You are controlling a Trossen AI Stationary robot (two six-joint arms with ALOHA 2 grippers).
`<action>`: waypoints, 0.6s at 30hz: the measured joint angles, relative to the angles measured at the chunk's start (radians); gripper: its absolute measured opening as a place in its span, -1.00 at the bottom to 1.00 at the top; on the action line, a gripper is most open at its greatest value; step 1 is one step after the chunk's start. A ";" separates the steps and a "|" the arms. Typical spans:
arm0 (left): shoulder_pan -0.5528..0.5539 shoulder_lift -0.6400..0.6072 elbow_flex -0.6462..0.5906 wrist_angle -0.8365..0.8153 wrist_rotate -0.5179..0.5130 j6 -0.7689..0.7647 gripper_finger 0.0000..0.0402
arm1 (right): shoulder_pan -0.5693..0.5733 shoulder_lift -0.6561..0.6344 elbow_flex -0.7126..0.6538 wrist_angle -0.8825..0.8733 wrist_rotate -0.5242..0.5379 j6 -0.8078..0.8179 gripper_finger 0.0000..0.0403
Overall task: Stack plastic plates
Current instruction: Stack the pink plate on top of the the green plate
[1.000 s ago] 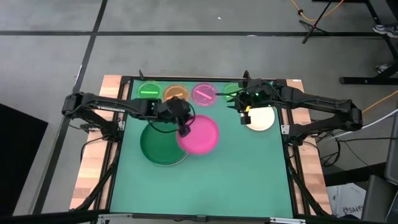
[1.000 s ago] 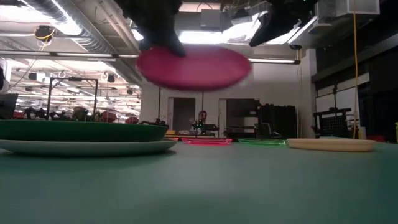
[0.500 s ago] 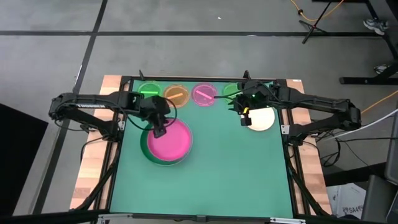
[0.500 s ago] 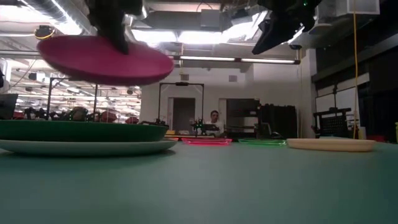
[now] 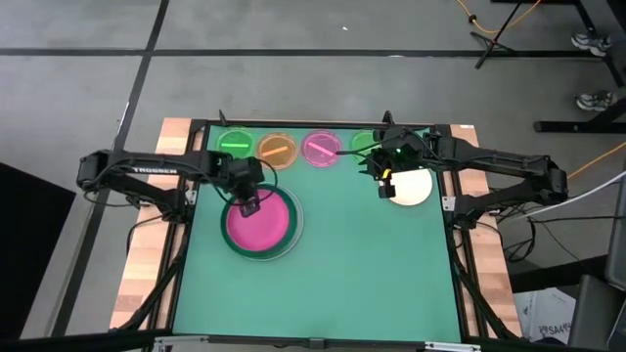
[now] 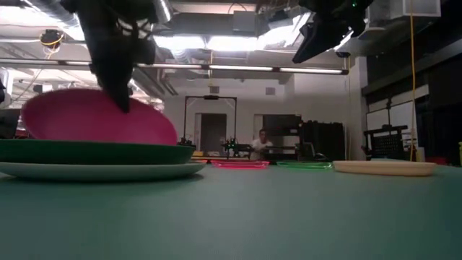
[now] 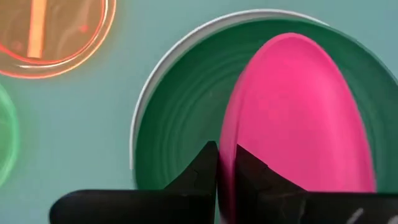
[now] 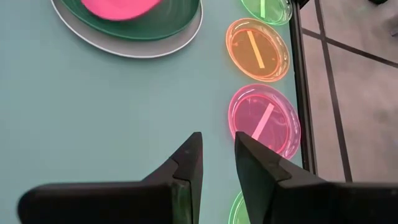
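Note:
A magenta plate [image 5: 262,225] hangs tilted over a dark green plate [image 7: 177,118] that lies on a white plate [image 7: 144,118] at the table's left middle. My left gripper [image 5: 248,206] is shut on the magenta plate. My right gripper [image 5: 383,182] hangs open and empty above the table next to a cream plate [image 5: 413,187], which lies flat near the right edge. Small translucent plates lie along the far edge: green [image 5: 233,142], orange [image 5: 278,149], pink [image 5: 321,148] and another green one [image 5: 364,143]. My left gripper pinches the magenta plate's rim [image 7: 225,182] on its far side between the two fingers, one on each face. The fingers [image 6: 119,90] come steeply from above. The plate hangs tilted; its lower edge [image 6: 86,137] dips behind the green plate's rim, so whether it touches there cannot be told.
The teal mat [image 5: 342,274] lies bare across the near half of the table. A dark frame [image 5: 460,244] runs round the mat. In the low view a person [image 6: 261,141] shows far off in the room beyond.
My left gripper has carried the magenta plate toward the table's left edge and down, tipping more steeply downward. The plate was level and high to the right of the green plate; now it hangs tilted, low over that plate.

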 joint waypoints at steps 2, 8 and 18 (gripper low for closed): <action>0.017 0.000 -0.038 0.046 0.003 0.001 -0.91 | 0.000 0.000 0.000 0.000 0.000 0.000 -0.59; 0.049 -0.001 -0.114 0.112 0.003 0.005 -0.91 | 0.000 0.000 0.000 0.000 0.000 0.000 -0.59; 0.051 0.001 -0.159 0.142 -0.019 0.013 -0.72 | 0.000 0.000 0.000 0.000 0.000 0.000 -0.59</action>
